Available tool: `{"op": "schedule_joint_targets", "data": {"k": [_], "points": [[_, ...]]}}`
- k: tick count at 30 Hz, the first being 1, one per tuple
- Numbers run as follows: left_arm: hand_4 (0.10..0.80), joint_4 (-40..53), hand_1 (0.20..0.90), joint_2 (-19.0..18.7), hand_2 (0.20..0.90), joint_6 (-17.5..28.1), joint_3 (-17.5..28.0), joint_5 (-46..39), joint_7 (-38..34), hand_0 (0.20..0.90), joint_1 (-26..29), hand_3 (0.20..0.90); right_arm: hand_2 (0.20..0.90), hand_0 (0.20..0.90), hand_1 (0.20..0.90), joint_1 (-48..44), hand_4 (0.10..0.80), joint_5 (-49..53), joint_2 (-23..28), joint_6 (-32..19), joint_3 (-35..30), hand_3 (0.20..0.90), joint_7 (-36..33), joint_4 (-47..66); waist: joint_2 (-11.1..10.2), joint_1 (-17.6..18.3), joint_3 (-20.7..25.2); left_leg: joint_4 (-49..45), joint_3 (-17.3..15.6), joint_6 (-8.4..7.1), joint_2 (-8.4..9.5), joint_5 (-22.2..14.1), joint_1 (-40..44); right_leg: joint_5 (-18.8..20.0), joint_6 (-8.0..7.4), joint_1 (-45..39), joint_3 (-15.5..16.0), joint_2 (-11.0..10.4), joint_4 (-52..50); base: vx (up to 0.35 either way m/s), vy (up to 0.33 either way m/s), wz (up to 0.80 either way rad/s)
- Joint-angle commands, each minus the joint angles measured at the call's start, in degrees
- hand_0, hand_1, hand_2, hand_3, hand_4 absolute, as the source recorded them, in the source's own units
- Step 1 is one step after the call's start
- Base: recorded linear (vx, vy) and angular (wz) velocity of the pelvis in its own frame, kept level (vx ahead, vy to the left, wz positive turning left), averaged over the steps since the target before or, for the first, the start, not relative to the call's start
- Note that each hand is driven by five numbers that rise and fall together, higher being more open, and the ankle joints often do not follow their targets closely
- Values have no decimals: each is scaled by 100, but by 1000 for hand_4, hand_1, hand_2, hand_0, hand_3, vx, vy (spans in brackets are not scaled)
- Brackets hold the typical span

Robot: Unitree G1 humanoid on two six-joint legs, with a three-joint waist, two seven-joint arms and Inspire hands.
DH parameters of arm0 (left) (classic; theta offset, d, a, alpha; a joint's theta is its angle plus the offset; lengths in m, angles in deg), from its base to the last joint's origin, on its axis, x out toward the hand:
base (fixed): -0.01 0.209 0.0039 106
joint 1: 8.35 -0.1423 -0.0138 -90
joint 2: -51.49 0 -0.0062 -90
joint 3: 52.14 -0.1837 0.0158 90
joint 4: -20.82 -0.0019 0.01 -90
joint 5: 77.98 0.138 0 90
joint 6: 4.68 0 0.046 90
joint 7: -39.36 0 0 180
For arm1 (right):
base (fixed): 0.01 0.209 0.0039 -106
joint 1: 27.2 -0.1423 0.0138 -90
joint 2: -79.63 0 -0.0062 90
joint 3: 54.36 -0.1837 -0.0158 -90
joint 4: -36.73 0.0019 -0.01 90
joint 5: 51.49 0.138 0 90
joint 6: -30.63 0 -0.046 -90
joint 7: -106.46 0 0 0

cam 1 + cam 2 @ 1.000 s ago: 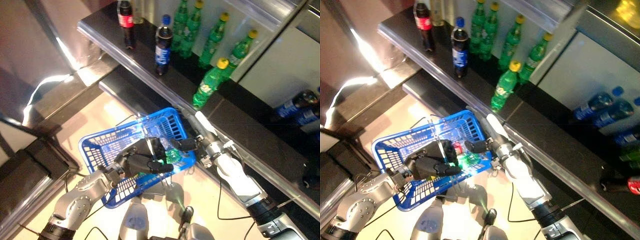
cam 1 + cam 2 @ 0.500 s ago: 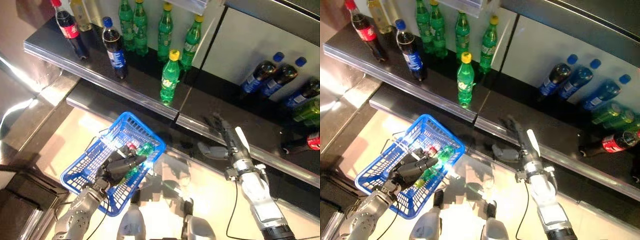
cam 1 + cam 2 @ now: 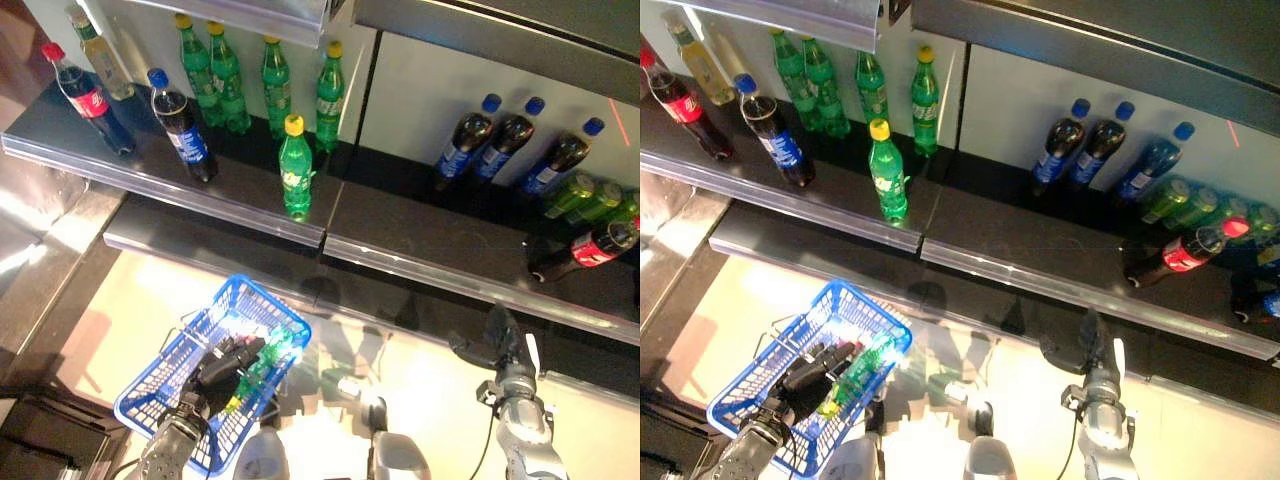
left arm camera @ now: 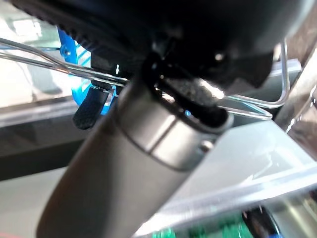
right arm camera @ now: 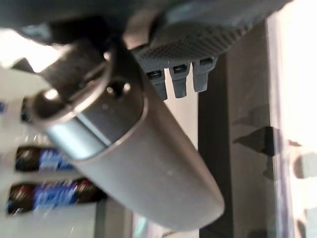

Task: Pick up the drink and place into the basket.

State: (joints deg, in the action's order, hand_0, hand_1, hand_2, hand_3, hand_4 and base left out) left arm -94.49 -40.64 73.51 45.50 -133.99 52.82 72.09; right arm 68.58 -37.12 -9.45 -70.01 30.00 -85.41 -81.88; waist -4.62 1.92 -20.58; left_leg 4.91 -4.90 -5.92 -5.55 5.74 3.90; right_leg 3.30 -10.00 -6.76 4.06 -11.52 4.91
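Observation:
The blue basket [image 3: 150, 402] hangs low at the left. My left hand [image 3: 222, 364] is curled round its wire handle [image 4: 49, 65]. A green drink bottle [image 3: 266, 358] lies inside the basket, just right of that hand, with something red beside it. My right hand [image 3: 497, 343] is at the lower right, far from the basket. Its fingers are straight and it holds nothing.
A dark shelf [image 3: 400, 232] runs across ahead. A green bottle with a yellow cap [image 3: 295, 166] stands near its front edge. Cola bottles [image 3: 182, 136] stand at the left and blue-capped dark bottles [image 3: 508, 140] at the right. A red-capped bottle [image 3: 588, 246] stands at the far right.
The camera has swung, so the whole scene shifted. My right hand left the green bottle in the basket and drew back to the right. The left hand kept its hold.

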Motion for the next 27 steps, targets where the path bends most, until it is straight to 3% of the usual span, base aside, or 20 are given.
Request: {"op": "schedule_joint_targets", "data": {"k": [1,11,21,27], "points": [[100,342,300,-123,300,1416,539,-637,557,300,628,200,900,900,900,180,800,243,510,-527,7,900,-86,-501,375,-92,1673,9,-122,107,-36,-684,267,69,-80,92,206,-43,9,-13,-6,-10],[100,-1965,300,18,300,1635,362,-276,660,300,938,200,900,900,900,-202,800,862,389,-772,-41,900,612,-2693,407,-110,1742,9,-129,114,-42,-710,326,51,-27,43,108,9,9,-10,-9,-9],[100,-3431,300,115,300,1379,303,120,842,300,1030,200,900,900,900,-403,800,839,264,-307,162,900,1436,-3910,435,-116,1825,9,-129,106,-36,-729,393,4,18,-11,76,47,9,0,0,0],[100,-3902,300,186,300,1281,267,315,933,300,1042,200,900,900,900,-487,800,765,266,5,236,900,1452,-4137,435,-125,1783,9,-46,129,18,-758,524,-18,50,-53,-69,71,9,10,77,-3]]}}
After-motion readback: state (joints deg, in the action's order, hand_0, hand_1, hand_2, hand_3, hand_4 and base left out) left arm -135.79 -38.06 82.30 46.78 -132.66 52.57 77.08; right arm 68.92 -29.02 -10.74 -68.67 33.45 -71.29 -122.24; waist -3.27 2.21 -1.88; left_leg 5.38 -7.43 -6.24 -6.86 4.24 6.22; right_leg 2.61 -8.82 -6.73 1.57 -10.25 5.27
